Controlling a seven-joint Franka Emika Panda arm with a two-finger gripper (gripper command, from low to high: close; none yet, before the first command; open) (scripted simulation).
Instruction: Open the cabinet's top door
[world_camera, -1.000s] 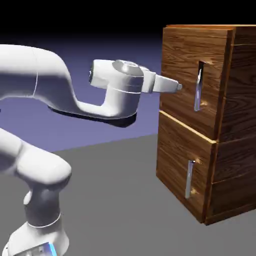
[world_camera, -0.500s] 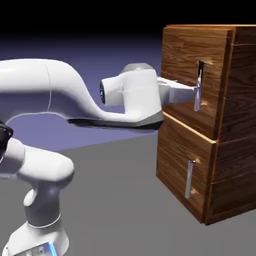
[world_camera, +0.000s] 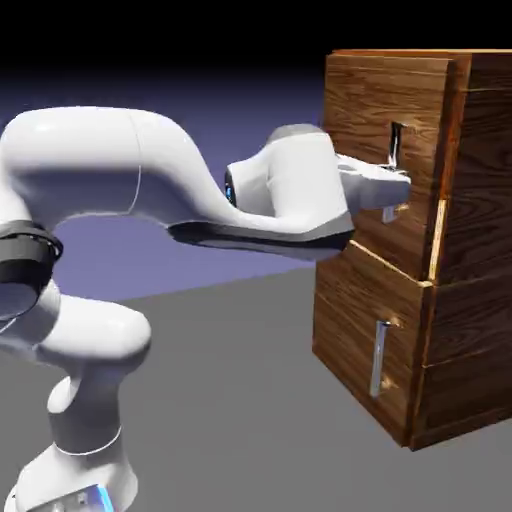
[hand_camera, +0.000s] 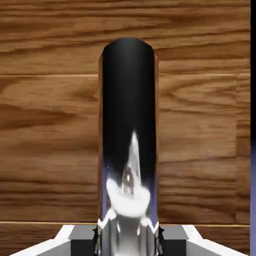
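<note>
Exterior view: one white, smooth-shelled robot arm (world_camera: 160, 160) is reaching from the left toward one tall, boxy cabinet (world_camera: 485, 180) of glossy reddish-brown wood grain. The cabinet is standing at the right on one flat grey surface (world_camera: 220, 390), before one blue-violet backdrop (world_camera: 250, 95).

Two front doors are facing the arm, one above the other. The taller, roughly square wood-grain top door (world_camera: 360, 110) is carrying one long, upright silver bar handle (world_camera: 396, 145). The shorter wood-grain lower door (world_camera: 345, 305) is carrying one shorter, upright silver bar handle (world_camera: 379, 358).

One white two-finger gripper (world_camera: 401, 190) is crossing in front of the upper handle's lower part. A portion of that handle is showing above the gripper, and a small portion below it. The top door is standing slightly ajar, with one bright strip showing beside its right edge. The lower door is sitting level with the cabinet front.

Hand view: two grey fingertips (hand_camera: 84, 240) are clamping the upper handle, one on each side. The bar is extending up the middle of the view, reflecting black with white highlights. Horizontal wood grain is showing on both sides of it.
</note>
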